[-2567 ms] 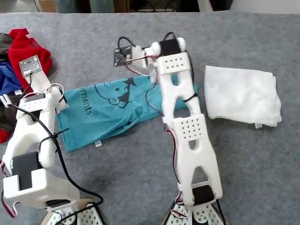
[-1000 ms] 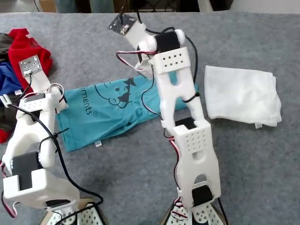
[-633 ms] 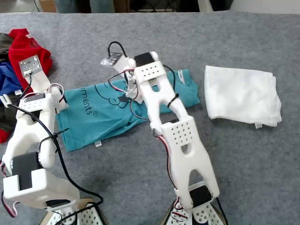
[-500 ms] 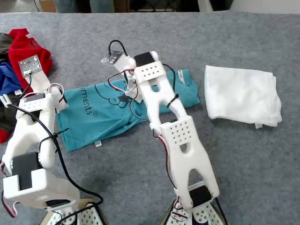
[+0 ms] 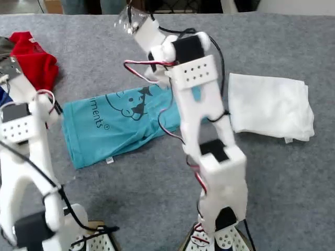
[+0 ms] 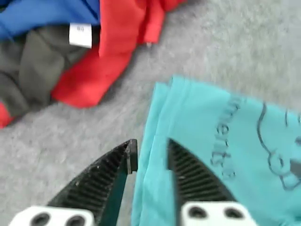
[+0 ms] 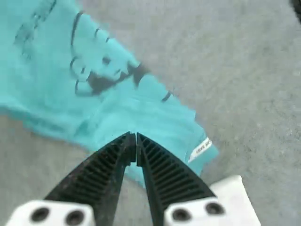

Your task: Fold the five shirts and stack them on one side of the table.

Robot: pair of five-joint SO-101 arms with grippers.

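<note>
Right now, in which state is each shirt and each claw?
teal shirt, partly folded, flat on the table
white shirt, folded, lying apart
red shirt, crumpled, in the pile
blue shirt, crumpled, in the pile
dark shirt, crumpled, in the pile
left claw, open, over the teal shirt's edge
right claw, shut, empty

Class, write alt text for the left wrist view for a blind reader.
The left pincer, open, hangs over the edge of a teal shirt on a grey table. A red shirt, a blue shirt and a dark garment lie heaped beyond.
</note>
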